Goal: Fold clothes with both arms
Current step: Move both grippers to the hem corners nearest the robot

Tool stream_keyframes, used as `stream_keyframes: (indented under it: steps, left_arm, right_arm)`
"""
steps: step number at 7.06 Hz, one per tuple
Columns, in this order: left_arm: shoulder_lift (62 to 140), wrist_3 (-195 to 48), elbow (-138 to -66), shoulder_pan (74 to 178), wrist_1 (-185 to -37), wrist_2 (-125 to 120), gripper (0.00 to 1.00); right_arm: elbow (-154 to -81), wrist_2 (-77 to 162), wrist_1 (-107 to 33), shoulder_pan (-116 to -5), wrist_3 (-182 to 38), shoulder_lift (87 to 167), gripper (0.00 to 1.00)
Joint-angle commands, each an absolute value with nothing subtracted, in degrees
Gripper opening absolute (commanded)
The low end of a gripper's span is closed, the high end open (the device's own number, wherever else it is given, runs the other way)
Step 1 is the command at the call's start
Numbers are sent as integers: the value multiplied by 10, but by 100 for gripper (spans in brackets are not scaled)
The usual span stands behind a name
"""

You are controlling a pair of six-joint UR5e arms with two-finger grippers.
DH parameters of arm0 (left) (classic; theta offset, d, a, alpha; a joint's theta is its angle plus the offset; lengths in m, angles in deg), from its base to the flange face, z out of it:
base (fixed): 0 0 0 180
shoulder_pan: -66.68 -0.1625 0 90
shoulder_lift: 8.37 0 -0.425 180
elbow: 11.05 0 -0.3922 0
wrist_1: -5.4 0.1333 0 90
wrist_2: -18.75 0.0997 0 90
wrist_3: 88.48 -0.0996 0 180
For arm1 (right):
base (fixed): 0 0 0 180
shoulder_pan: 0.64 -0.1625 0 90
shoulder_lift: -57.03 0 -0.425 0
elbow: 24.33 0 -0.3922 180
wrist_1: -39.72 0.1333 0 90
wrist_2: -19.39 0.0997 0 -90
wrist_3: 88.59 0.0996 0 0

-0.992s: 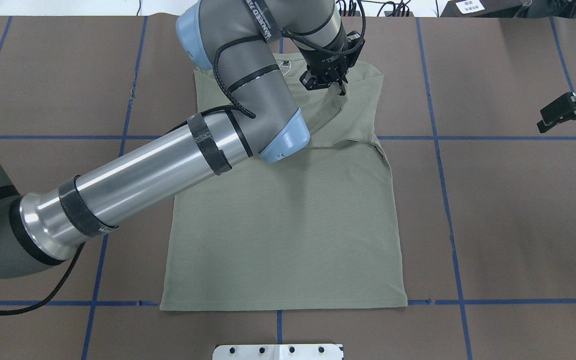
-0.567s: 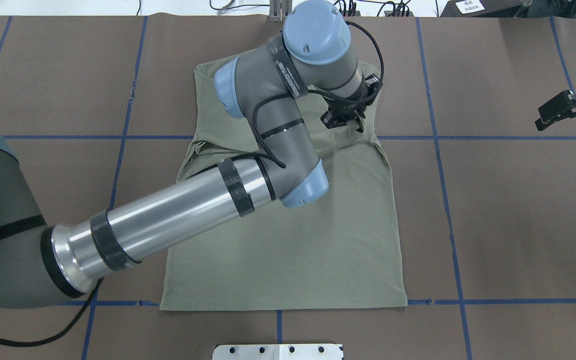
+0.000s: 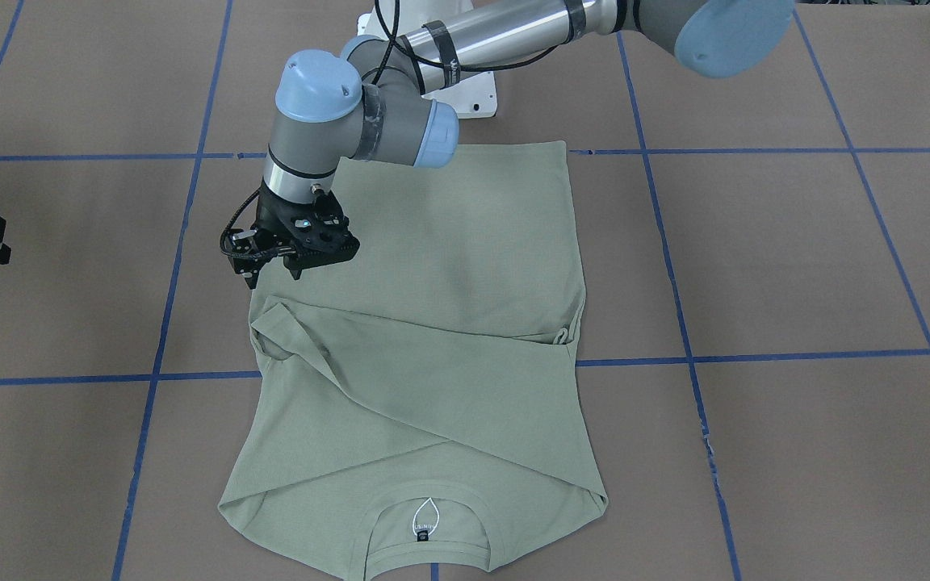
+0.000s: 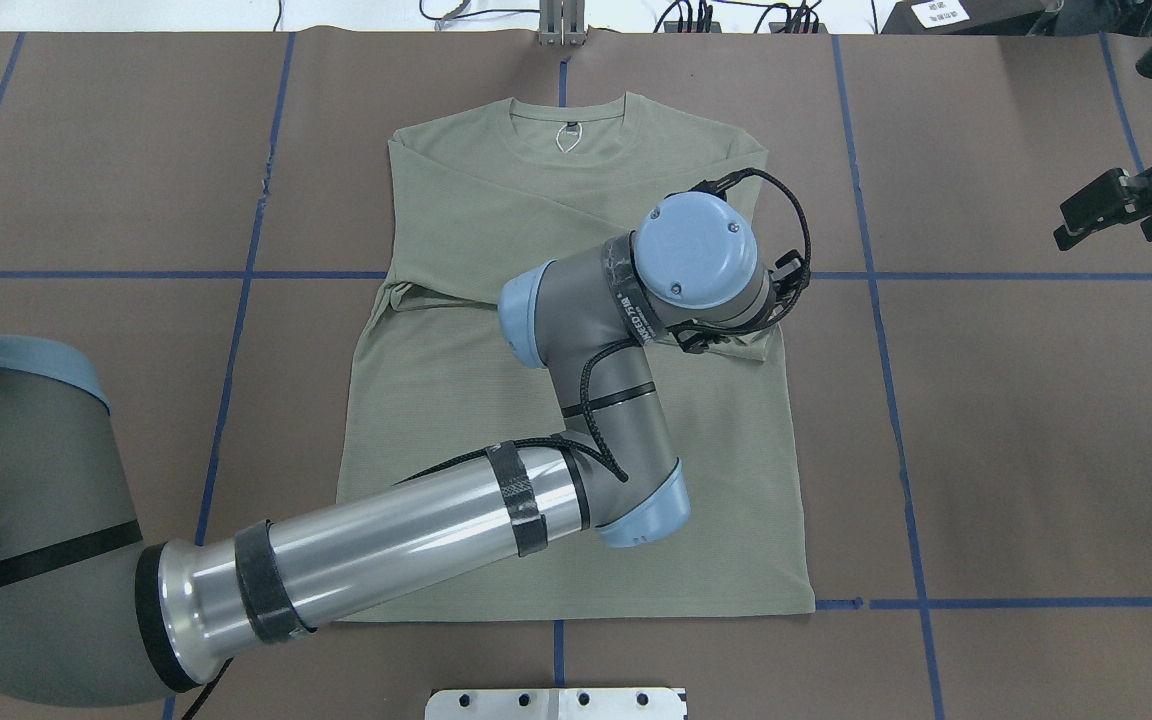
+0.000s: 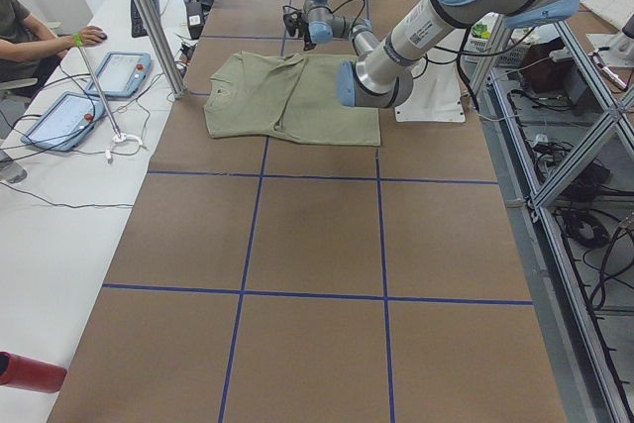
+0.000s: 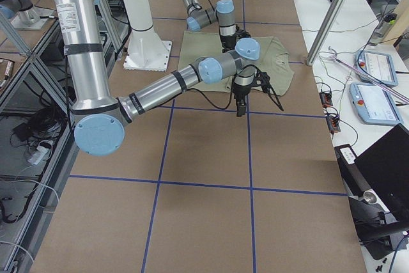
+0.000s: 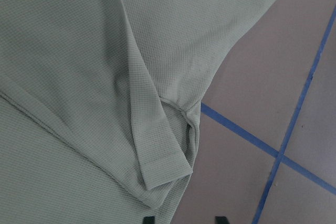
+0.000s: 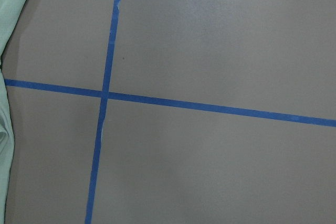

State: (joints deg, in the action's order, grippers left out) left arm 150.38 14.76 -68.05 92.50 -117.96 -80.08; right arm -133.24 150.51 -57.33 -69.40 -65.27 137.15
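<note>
My left pincer point(image 3: 275, 276) hangs open just above the cloth, its two black tips apart in the wrist view with nothing between them; it has hold of nothing. Right below it lies a sleeve cuff point(image 7: 163, 166), resting at the side edge of the sage-green long-sleeved shirt point(image 3: 449, 242), near a blue tape line point(image 7: 294, 108); my left arm point(image 4: 386, 560) reaches across the body of the shirt to get there.

The shirt lies flat in the middle of the brown surface point(image 3: 796, 266); its collar and dark neck label point(image 3: 425, 520) are on the side away from my base, its hem point(image 4: 716, 600) towards me. Both sleeves are laid in over the body and cross it on a slant; the other cuff point(image 3: 566, 335) ends at the opposite side edge.

My right pincer point(image 4: 1096, 205) is well apart from the shirt, over bare surface; its wrist view shows only tape lines and a strip of green at the frame's edge, and it is fully open.

As I judge it, the sleeves-in step looks done, and the shirt now has a plain oblong outline; the body shows no crosswise fold yet. What is left is to bring hem and collar together, probably with one pincer at each corner; I would call the job about half done.
</note>
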Motion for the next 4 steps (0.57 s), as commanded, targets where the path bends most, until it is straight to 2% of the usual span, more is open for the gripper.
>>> stream_keyframes:
  steps: [1,3,4]
  left_arm:
    - [1450,81,-743,940,-1173,-801,100]
    - [1377,30,-863,972,-1087,-843,100]
    - [1316,-23,-954,983,-1036,-851,100]
  right_arm:
    - [-1332,1510,-569,-689,-642,1367,100]
    - [-1337,1504,-488,-633,-519,1368,100]
    - [-1339,1496,-451,-607,-471,1369,100]
